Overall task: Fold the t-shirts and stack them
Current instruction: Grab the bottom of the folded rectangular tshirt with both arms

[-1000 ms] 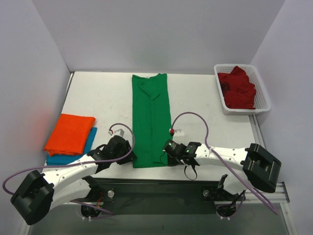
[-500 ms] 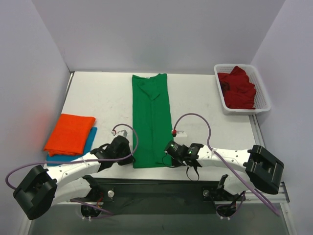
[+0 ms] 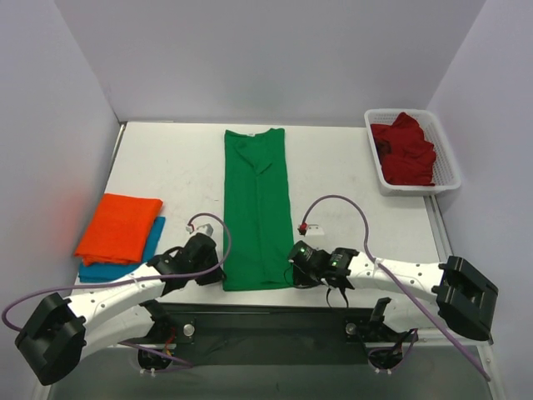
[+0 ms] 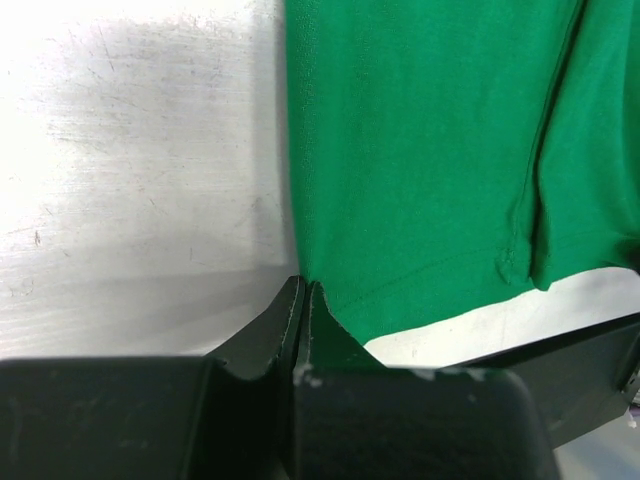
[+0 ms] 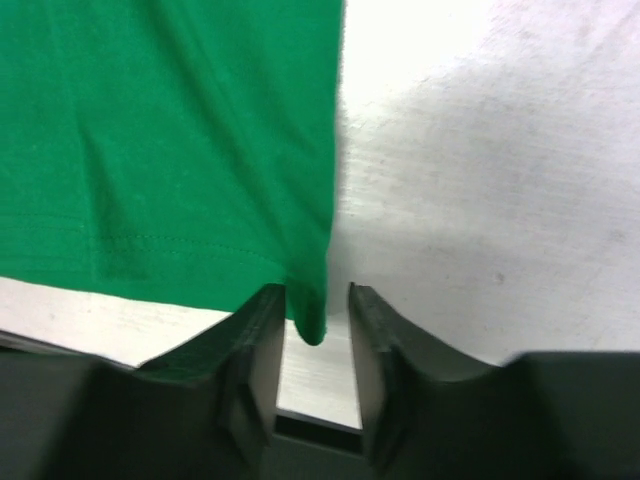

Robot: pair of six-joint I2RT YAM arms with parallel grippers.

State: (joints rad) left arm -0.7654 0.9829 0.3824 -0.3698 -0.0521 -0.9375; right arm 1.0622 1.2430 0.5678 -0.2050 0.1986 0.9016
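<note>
Hem grasp is proceeding: the left gripper [image 4: 303,287] is clamping the green shirt's [image 3: 256,208] corner, while the right gripper [image 5: 318,297], jaws apart around the other corner, must close next.

A robotics lab test cell: plain white walls [image 3: 275,58] box in a scuffed white surface [image 3: 179,162]. A cabled left arm [image 3: 117,290] and right arm [image 3: 400,271] are bolted to a dark base plate [image 3: 275,329].

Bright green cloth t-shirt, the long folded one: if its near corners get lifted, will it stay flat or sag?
The bright green cloth t-shirt will probably sag between lifted corners, since it lies limp with soft creases. It likely weighs little: its hem looks thin in the wrist views. Its folded layers may slip apart.
</note>
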